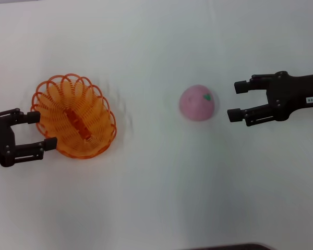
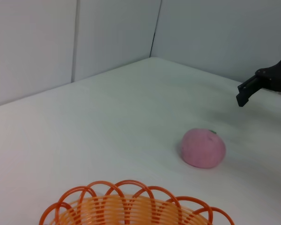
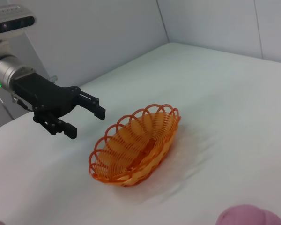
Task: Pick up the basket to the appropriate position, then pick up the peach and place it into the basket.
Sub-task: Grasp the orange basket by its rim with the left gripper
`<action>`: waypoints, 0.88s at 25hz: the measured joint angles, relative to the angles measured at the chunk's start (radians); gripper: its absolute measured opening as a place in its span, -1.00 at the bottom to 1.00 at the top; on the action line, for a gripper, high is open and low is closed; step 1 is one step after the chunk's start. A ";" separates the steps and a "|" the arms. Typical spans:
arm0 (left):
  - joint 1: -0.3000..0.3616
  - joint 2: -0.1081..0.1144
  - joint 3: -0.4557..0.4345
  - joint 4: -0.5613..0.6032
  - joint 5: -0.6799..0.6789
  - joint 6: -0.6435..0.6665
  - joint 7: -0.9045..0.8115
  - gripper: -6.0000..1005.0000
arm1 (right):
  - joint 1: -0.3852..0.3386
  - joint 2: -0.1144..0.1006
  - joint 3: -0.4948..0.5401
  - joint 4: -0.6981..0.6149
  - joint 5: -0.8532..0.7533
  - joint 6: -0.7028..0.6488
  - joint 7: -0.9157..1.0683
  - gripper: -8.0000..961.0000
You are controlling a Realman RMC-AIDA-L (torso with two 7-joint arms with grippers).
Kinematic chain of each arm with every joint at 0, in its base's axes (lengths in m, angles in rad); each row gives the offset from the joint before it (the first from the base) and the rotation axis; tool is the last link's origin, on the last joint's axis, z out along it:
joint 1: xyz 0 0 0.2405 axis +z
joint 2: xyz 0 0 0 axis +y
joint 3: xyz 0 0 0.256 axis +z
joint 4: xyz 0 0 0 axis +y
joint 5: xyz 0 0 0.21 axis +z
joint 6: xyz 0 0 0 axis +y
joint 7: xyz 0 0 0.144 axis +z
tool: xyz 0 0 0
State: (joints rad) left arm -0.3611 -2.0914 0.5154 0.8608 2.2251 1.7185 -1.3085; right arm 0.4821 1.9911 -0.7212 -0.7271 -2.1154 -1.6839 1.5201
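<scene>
While our left gripper (image 1: 38, 132) sits at the far left of the white table (image 1: 156, 203), we see its 2 fingers spread wide and holding nothing, their tips right at the near rim of the basket (image 1: 74, 115). From the right wrist view, that gripper (image 3: 86, 117) hangs just above and beside one end of the basket (image 3: 136, 145), not yet closed on it. We judge the basket light and springy: thin woven plastic, close-woven sides, a scalloped rim. The rim loops look like the place to pinch, with 1 finger inside and 1 outside; a hard squeeze could bend the plastic, and a light basket may skid on the smooth top. Further right lies the peach (image 1: 197, 102), well apart from the basket, resting on the table with its green mark upward. It looks round and smooth, likely to roll, so we would take it across its widest part. At the far right our right gripper (image 1: 240, 100) stands open and empty, near the peach but not touching.
</scene>
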 joint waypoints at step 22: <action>-0.055 -0.009 -0.002 0.167 -0.005 0.001 -0.286 0.58 | 0.006 0.005 -0.001 0.000 0.000 0.012 -0.002 0.97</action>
State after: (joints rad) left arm -0.4160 -2.1006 0.5132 1.0277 2.2198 1.7197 -1.5941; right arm 0.4883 1.9963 -0.7225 -0.7267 -2.1153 -1.6719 1.5185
